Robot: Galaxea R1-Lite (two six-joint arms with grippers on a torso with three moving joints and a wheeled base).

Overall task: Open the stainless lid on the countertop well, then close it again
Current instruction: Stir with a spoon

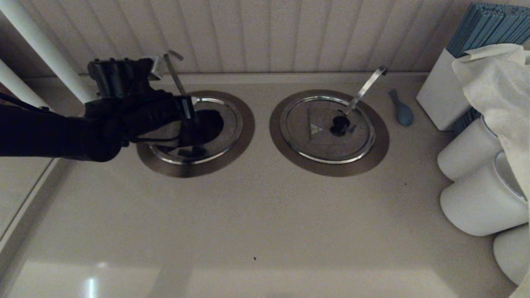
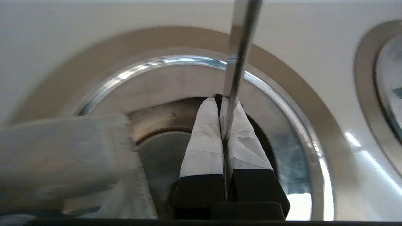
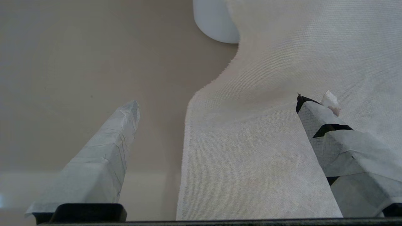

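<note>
The left tool is closed over the countertop well, apparently gripping the ladle handle; it should lower the stainless lid level, clear of the ladle handle.

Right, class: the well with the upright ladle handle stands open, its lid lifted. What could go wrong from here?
1. The lid sits raised beside the open well, so it might slip or land crooked on the rim.
2. The ladle handle runs right between the left gripper's shut jaws, so lowering the lid could snag it.
</note>
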